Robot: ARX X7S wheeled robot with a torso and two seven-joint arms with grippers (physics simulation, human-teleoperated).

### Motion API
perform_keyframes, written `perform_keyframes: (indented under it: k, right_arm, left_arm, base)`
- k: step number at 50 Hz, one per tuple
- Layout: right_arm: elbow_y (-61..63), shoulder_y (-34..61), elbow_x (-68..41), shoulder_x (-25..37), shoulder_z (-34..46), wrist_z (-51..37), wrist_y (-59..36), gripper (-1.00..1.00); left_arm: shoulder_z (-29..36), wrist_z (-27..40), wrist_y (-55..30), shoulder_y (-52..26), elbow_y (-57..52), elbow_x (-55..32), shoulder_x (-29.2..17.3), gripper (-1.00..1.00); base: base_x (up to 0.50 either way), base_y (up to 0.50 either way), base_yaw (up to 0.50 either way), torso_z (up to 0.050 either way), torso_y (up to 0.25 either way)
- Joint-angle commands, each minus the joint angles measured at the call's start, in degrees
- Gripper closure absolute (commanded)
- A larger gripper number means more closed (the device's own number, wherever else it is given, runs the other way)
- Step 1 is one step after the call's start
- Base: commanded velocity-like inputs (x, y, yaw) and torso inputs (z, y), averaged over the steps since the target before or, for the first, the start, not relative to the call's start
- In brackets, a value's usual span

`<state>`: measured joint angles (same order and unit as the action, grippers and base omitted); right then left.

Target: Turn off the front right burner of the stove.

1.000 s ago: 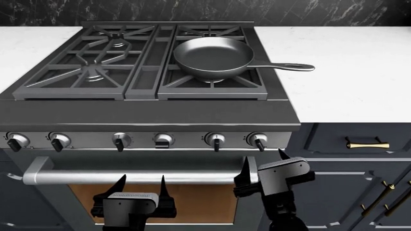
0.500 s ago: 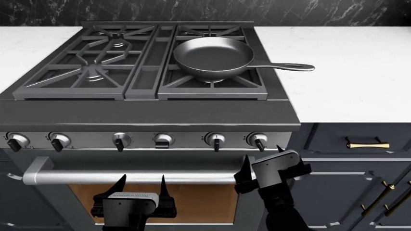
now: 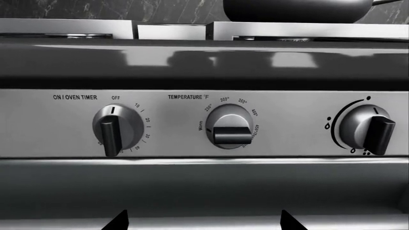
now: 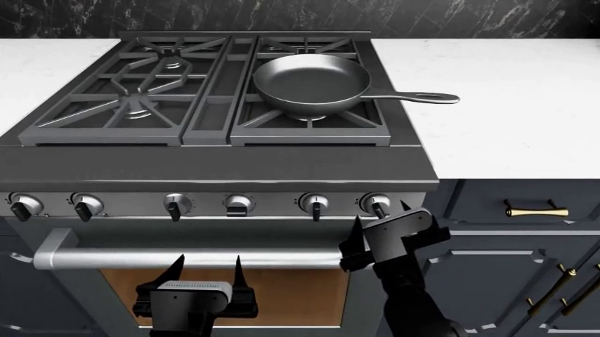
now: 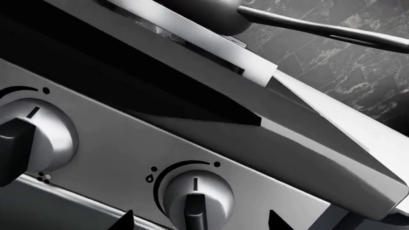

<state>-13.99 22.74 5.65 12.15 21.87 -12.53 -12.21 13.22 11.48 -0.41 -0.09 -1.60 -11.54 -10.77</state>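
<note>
- We look down on the wide dark-grey steel gas stove point(image 4: 220, 168), its black cast-iron grates set between white countertops point(image 4: 506, 105).
- The front right burner point(image 4: 310, 119), a small silver-grey head ringed by grate fingers, sits at the near right of the cooktop, mostly covered by the dark round long-handled skillet point(image 4: 311, 84) resting on the grate above it.
- Along the stove's front panel we count six silver knobs; the rightmost silver knob with a black grip point(image 4: 377, 205) sits at the panel's right end.
- Our right gripper point(image 4: 380, 226) hovers just below and in front of that knob, tilted, its black fingers spread wide and holding nothing.
- From the right wrist camera, the same knob point(image 5: 195, 196) lies between the two fingertips showing at the frame's edge, its black grip pointing straight down from its marker line.
- Our left gripper point(image 4: 206, 270) hangs low in front of the brown oven window point(image 4: 281, 291), below the steel bar handle point(image 4: 187, 258), its fingers open and empty.
- The left wrist camera faces the timer knob point(image 3: 115, 129), the temperature knob point(image 3: 231, 128) and a burner knob point(image 3: 370, 129).
- Navy cabinets with brass handles point(image 4: 536, 210) stand to the stove's right.
</note>
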Motion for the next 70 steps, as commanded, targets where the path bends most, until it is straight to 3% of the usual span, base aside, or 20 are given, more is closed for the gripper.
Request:
perform_keyframes:
  k: [1, 3, 4, 29, 42, 70]
  right_arm:
    - [-0.36, 0.57, -0.48, -0.08, 0.36, 0.18, 0.77, -1.00]
    - [-0.73, 0.69, -0.50, -0.12, 0.41, 0.12, 0.80, -1.00]
    - [-1.15, 0.83, -0.53, -0.20, 0.42, 0.06, 0.67, 1.00]
    - [-6.10, 2.93, -1.00, -0.93, 0.62, -1.21, 1.07, 1.00]
    - [-11.76, 4.01, -6.05, -2.11, -1.61, 0.71, 5.96, 1.00]
    - [-10.47, 3.36, -11.76, -2.46, -4.72, 1.17, 7.47, 1.00]
  left_arm:
    - [0.37, 0.34, 0.03, -0.03, -0.08, -0.23, -0.27, -1.00]
    - [0.42, 0.41, 0.02, -0.04, -0.11, -0.27, -0.32, -1.00]
    - [0.44, 0.44, 0.02, -0.03, -0.14, -0.29, -0.35, -1.00]
    - [1.04, 1.09, 0.29, 0.08, -0.33, -0.79, -0.93, -1.00]
    - [1.40, 1.41, 0.30, 0.10, -0.42, -1.00, -1.24, -1.00]
    - [2.17, 2.00, 0.23, -0.30, -0.43, -1.45, -1.72, -1.00]
  base:
    - [0.00, 0.00, 0.00, 0.000, 0.000]
    - [0.00, 0.00, 0.00, 0.000, 0.000]
    - [0.00, 0.00, 0.00, 0.000, 0.000]
    - [0.00, 0.00, 0.00, 0.000, 0.000]
    - [0.00, 0.00, 0.00, 0.000, 0.000]
    - [0.00, 0.00, 0.00, 0.000, 0.000]
